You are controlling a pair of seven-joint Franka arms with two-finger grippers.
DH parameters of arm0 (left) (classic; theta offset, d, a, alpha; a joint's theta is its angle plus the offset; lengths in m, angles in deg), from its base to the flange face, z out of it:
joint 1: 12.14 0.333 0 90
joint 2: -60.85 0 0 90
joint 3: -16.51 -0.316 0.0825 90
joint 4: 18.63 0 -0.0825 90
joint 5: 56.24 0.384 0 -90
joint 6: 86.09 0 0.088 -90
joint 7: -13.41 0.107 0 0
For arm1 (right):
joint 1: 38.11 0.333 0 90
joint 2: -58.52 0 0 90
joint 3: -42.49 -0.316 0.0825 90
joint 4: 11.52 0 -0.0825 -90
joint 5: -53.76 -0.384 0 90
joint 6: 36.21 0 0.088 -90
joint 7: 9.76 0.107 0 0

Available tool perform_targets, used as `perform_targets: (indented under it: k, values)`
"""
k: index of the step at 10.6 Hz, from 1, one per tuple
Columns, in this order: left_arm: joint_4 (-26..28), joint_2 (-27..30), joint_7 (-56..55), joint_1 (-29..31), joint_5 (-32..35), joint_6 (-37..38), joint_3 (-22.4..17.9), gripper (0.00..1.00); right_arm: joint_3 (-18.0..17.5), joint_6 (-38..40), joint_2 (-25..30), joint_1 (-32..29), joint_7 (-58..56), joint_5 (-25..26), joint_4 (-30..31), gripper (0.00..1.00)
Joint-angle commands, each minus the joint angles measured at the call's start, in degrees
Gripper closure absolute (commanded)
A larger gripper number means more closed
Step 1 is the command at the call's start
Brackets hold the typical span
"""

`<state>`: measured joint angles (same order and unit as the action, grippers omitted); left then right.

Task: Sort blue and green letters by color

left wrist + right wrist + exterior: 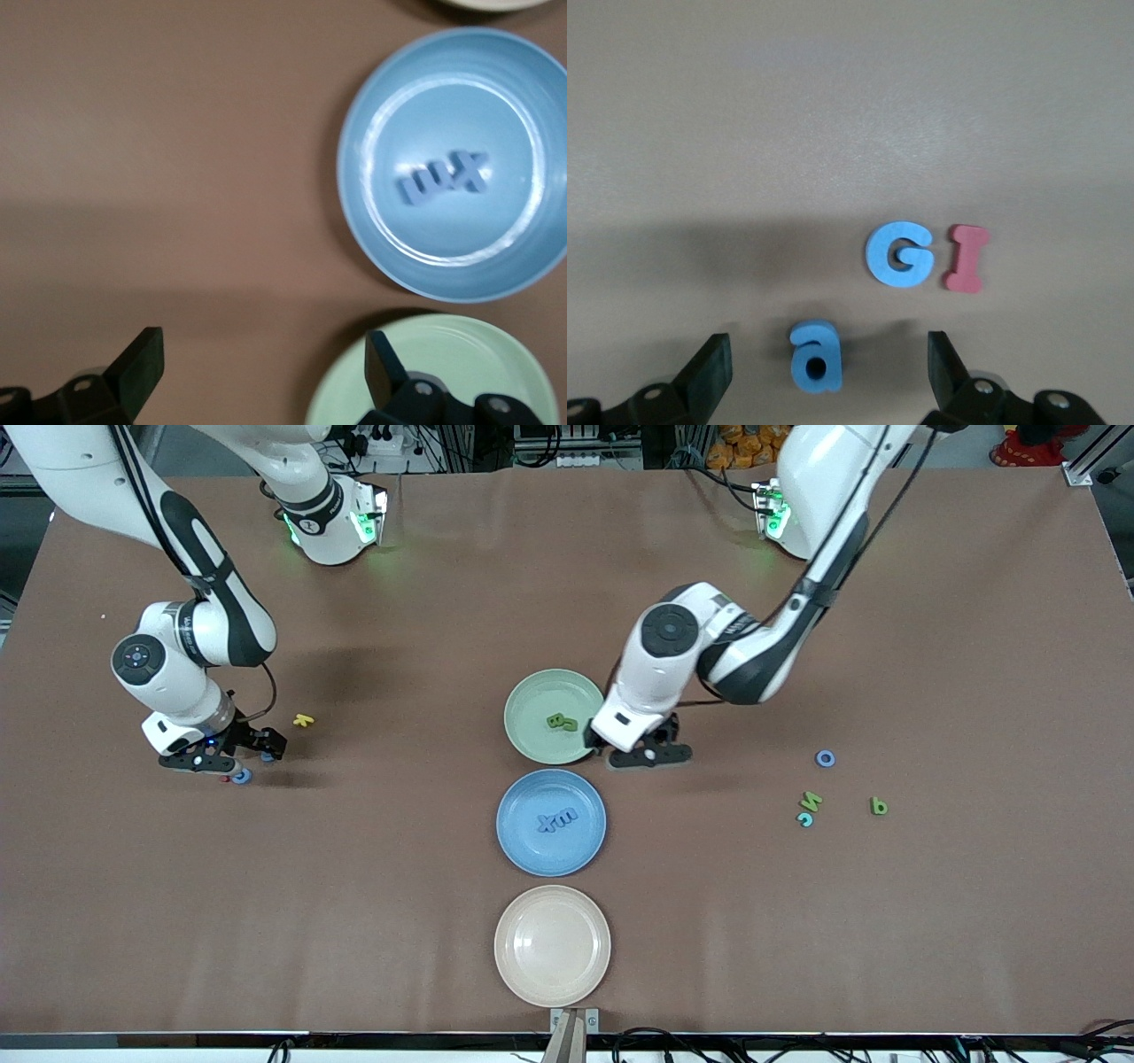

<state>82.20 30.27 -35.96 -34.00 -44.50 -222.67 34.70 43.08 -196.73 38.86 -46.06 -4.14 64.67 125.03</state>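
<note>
My right gripper [232, 751] is open and low over the table at the right arm's end. In the right wrist view a blue "a" [816, 356] lies between its open fingers [711, 361], untouched. A blue "G" [899, 254] lies close by, also seen in the front view [241, 776]. My left gripper [647, 755] is open and empty, raised beside the green plate [530, 698], which holds green letters [562, 722]. The blue plate [523, 846] holds blue letters [557, 820]. A blue ring letter [825, 758], a green "N" [811, 800] and a green "b" [878, 806] lie toward the left arm's end.
A red "I" [967, 258] lies beside the blue "G". A yellow letter [304, 720] lies near my right gripper. A teal letter [805, 819] lies by the green "N". A beige plate [552, 945] stands nearest the front camera.
</note>
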Motion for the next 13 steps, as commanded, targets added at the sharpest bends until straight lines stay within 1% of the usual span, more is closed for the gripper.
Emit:
perform_targets:
  k: [1,3,4,8,9,10,11,12,13]
  values:
    - [1.55,2.02,14.7,4.53,0.39,3.42,0.62,0.0,-0.76,-3.14,-1.96,-1.27,0.18,0.95,1.08,0.32]
    - [2.78,2.54,24.45,7.69,0.57,3.96,0.61,0.0,-0.76,-2.53,-1.96,-1.36,-0.34,0.95,1.09,0.82]
    - [3.4,2.81,28.41,9.53,0.57,3.96,0.61,0.0,-0.68,-1.83,-1.87,-1.36,-0.26,0.95,1.0,0.91]
    - [5.95,3.69,41.96,17.71,0.48,4.05,0.53,0.0,-0.76,-1.3,-1.34,-1.36,0.44,0.95,0.65,0.91]
    - [6.3,3.69,44.25,19.03,0.57,4.05,0.61,0.0,-0.76,0.1,-1.08,-1.36,0.44,0.78,0.04,0.91]
    - [6.3,3.6,46.62,20.7,0.57,4.05,0.53,0.0,-0.76,2.64,-0.3,-1.19,0.53,0.69,-1.18,0.94]
    - [6.3,3.34,49.26,22.37,0.57,4.05,0.61,0.0,-0.85,6.06,0.58,-1.01,0.62,0.34,-2.85,0.94]
    - [6.3,2.99,51.55,23.69,0.57,4.05,0.53,0.0,-0.94,9.31,1.11,-0.4,1.66,-0.18,-4.61,0.94]
    - [6.3,2.72,53.13,24.75,0.57,4.05,0.53,0.0,-1.03,10.04,0.94,0.74,4.72,-0.88,-5.93,0.94]
